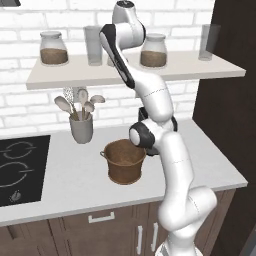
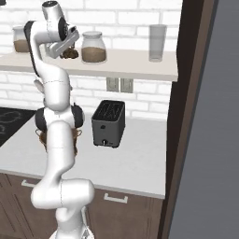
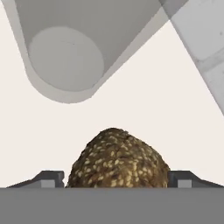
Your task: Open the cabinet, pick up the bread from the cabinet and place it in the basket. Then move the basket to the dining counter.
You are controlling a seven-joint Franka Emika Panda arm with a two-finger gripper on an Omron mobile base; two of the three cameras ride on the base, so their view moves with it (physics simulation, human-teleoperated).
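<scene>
Hand (image 3: 116, 180) raised at the wall shelf (image 2: 140, 63), its 2 fingertips (image 3: 50, 179) flanking the seeded bread (image 3: 117, 159), which sits on the shelf beside a glass tumbler (image 3: 65, 57); whether they grip it cannot be told. Basket (image 1: 124, 160) stands on the worktop (image 1: 75, 185) below.

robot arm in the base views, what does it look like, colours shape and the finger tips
The arm is a chain of rounded, glossy white segments with dark grey to black bands and caps at the joints, rising from a bulbous white base link. Thin dashed seam lines ring some segments. No loose cables or lettering are visible. The gripper has two small dark grey finger tips with squared, stepped ends.
</scene>
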